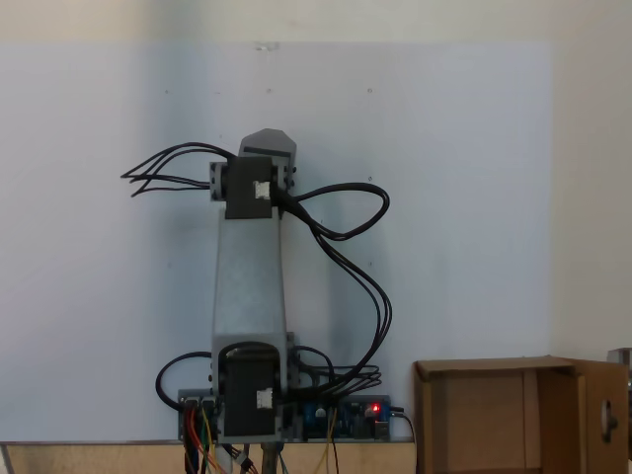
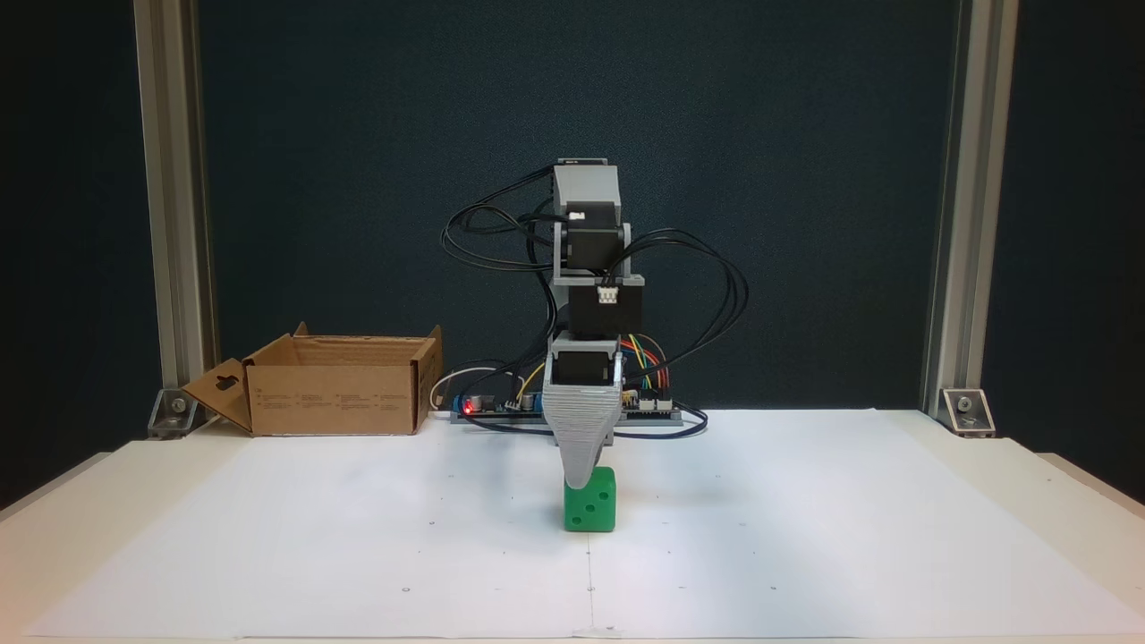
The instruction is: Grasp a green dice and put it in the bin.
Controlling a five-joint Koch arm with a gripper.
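The green dice (image 2: pixel 590 510) sits on the white paper near the table's middle, with dark pips on its front face. My gripper (image 2: pixel 581 478) points straight down onto the dice's top left part. Its broad grey ridged finger (image 2: pixel 581 429) faces the camera and covers the other jaw, so the gap is hidden. The bin is a brown cardboard box with upright flaps. It stands at the back left in a fixed view (image 2: pixel 335 398) and at the lower right in a fixed view (image 1: pixel 474 415), well apart from the dice. The arm's back (image 1: pixel 252 286) rises in front of a dark wall.
A control board with a red light (image 2: pixel 468 409) and looping black cables (image 2: pixel 716 295) lie around the arm's base. Aluminium posts (image 2: pixel 174 206) (image 2: pixel 953 206) stand at the back corners. White paper (image 2: pixel 805 537) covers the table on both sides of the dice.
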